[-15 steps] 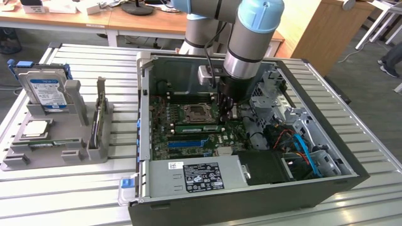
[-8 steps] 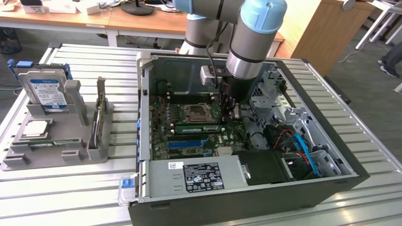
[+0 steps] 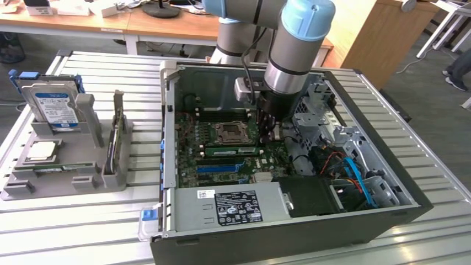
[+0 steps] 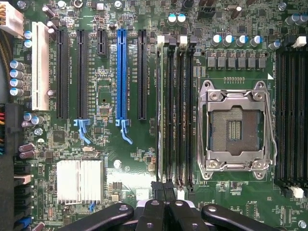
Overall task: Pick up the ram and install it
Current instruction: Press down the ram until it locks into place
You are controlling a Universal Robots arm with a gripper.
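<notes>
Wrist view looks straight down on a green motherboard (image 4: pixel 120 159), with the fingers (image 4: pixel 153 211) pressed fully together. Their dark tips meet with no gap, and nothing can be seen clamped between them. They sit at one end of a bank of four long black memory slots (image 4: pixel 175 110), which run straight away from the tips. Just to one side of that bank is the empty silver processor socket (image 4: pixel 236 130). To the other side are a blue expansion slot (image 4: pixel 121 72) and several black ones.

From the exterior view, the arm reaches down into an open computer case (image 3: pixel 294 232) lying on a slatted desk (image 3: pixel 74 221). The ram (image 3: pixel 234 150) is inside the case, a slim green stick standing on edge in the slots beside the socket. It stretches away from the fingers toward the exterior view's left, and its near end is just below and beside the tips. Whether the tips actually touch it cannot be told.

Well away from the fingers, outside the case, a grey holder (image 3: pixel 66 176) carries a blue-labelled hard drive (image 3: pixel 53 107).
</notes>
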